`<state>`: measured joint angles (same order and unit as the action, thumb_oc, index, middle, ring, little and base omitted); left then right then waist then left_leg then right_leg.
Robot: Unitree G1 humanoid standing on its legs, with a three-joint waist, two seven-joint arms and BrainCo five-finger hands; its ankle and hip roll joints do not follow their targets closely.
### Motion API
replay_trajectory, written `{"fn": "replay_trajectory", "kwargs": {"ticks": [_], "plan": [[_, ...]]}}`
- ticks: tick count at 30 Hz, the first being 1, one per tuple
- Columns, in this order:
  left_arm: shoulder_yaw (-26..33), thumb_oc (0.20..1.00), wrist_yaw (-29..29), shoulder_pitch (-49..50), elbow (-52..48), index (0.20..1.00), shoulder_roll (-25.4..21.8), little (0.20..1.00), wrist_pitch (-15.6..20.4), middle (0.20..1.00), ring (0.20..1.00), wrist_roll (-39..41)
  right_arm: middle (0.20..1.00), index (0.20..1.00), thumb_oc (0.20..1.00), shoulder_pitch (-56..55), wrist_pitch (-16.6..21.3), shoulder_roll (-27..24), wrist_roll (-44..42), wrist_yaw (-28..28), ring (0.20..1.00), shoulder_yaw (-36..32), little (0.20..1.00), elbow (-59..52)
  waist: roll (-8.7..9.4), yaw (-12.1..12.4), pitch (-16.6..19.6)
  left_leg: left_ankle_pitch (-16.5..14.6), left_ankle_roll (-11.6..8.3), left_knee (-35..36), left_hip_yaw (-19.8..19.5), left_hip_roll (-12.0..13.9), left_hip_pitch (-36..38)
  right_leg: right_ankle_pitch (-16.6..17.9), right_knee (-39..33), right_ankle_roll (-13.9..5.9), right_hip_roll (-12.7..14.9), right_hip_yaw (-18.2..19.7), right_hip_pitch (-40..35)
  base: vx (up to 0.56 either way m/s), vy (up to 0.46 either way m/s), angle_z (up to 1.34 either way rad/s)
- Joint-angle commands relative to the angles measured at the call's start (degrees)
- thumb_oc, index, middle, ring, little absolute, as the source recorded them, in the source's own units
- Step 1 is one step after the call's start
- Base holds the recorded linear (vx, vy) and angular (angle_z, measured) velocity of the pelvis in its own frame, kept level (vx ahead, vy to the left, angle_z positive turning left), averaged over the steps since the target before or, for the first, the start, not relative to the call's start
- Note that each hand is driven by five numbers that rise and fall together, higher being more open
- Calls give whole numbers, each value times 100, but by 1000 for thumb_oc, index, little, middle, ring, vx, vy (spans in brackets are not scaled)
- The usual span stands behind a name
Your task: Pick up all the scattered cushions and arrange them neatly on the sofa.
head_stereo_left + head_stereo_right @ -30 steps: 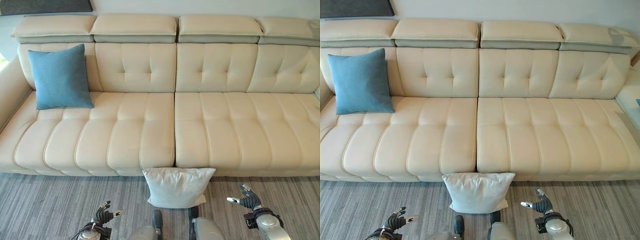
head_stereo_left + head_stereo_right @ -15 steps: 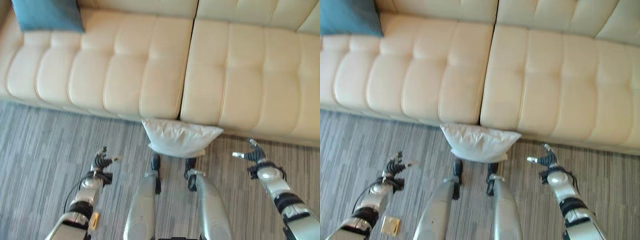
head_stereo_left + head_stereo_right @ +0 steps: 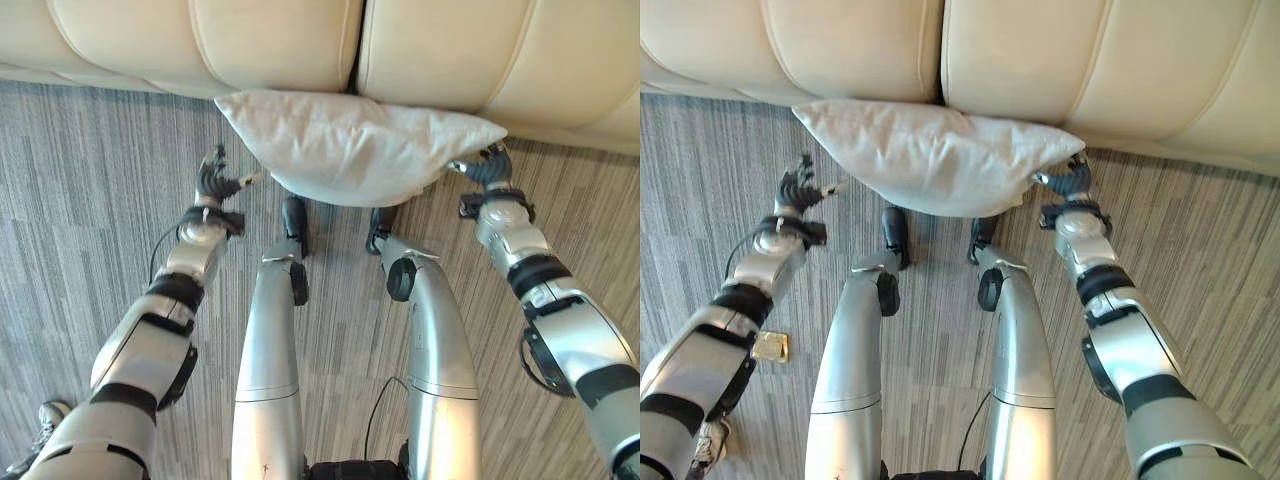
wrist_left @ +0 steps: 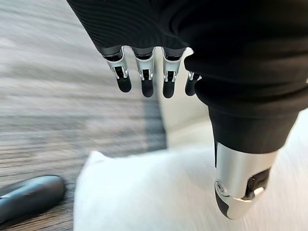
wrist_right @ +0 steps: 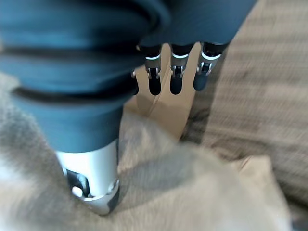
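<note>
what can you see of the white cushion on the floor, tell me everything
The white cushion is a soft, plump pillow in pale off-white fabric, creased across its face, with pointed corners. It lies on the grey striped carpet, its back edge against the base of the cream sofa where two seat sections meet. The left hand is open just beside its left corner; the right hand is open at its right corner, the thumb over the fabric. Neither hand grips it yet.

Bright, even light with soft shadows on the carpet [image 3: 90, 150] (both wrist views blurred, notably the floor).
</note>
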<state>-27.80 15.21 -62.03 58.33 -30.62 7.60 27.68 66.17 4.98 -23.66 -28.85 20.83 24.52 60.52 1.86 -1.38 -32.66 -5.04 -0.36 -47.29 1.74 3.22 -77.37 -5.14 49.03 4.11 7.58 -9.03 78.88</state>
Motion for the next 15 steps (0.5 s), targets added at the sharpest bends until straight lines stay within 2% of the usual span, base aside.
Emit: {"fn": "replay_trajectory", "kwargs": {"ticks": [1, 2, 3, 5, 9, 15], "plan": [[-74, 1000, 141, 226, 260, 1000, 344, 1000, 103, 1000, 1000, -330, 1000, 1000, 1000, -379, 251, 614, -107, 27, 1000, 428, 1000, 6, -325, -29, 1078, -684, -19, -504, 100, -138, -155, -548, 237, -507, 9, 461, 25, 5, -17, -4], [-171, 1000, 157, 5, 252, 1000, 424, 1000, 132, 1000, 1000, -340, 489, 489, 489, -251, 306, 757, -123, 32, 489, 547, 489, -60, -340, -24, 1103, -669, -13, -481, 93, -160, -167, -540, 222, -512, 7, 459, 30, 0, 0, 0], [-204, 533, 187, -61, 191, 533, 487, 533, 151, 533, 533, -342, 200, 200, 200, -188, 344, 881, -148, 46, 200, 611, 200, -133, -352, -20, 1117, -651, -14, -445, 100, -179, -159, -536, 205, -512, 1, 447, 28, 12, -18, 3], [-249, 200, 288, -177, -55, 200, 598, 200, 241, 200, 200, -351, 200, 200, 200, -169, 518, 1104, -284, 40, 200, 659, 200, -384, -376, -19, 1174, -609, -15, -336, 110, -208, -101, -512, 135, -521, -20, 419, -23, 13, -12, 6], [-192, 200, 558, -30, -945, 200, 642, 200, 507, 200, 200, -434, 200, 200, 200, -365, 814, 1237, -197, 44, 200, 725, 200, -1055, -372, -20, 1299, -494, -31, 68, 54, -268, 163, -380, -177, -575, -69, 379, -248, 6, 1, 10], [99, 200, 744, 666, -2020, 200, 819, 200, 682, 200, 200, -501, 200, 200, 200, -954, 921, 1133, 47, 45, 200, 590, 200, -1885, -309, -51, 1383, -340, -110, 773, 48, -211, 889, -162, -884, -678, -65, 349, -973, -16, 1, 4]]}}
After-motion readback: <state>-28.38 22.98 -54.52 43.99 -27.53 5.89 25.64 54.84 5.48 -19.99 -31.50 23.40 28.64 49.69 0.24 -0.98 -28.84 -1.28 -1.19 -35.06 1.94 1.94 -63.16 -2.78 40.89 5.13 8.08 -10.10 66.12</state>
